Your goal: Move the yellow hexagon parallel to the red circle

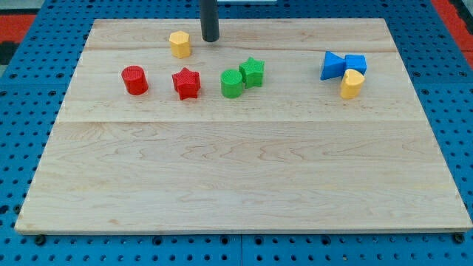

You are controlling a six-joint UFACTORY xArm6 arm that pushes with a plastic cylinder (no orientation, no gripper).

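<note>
The yellow hexagon [179, 44] sits near the view's top, left of centre. The red circle [134, 80] lies below and to the left of it. My tip [211, 40] rests on the board just to the right of the yellow hexagon, a small gap apart from it. The dark rod rises from the tip out of the view's top.
A red star [186, 83] lies right of the red circle. A green circle [231, 83] and a green star [252, 72] touch near the middle. At the right, a blue triangle [332, 66], a blue cube [355, 63] and a yellow block [352, 83] cluster together.
</note>
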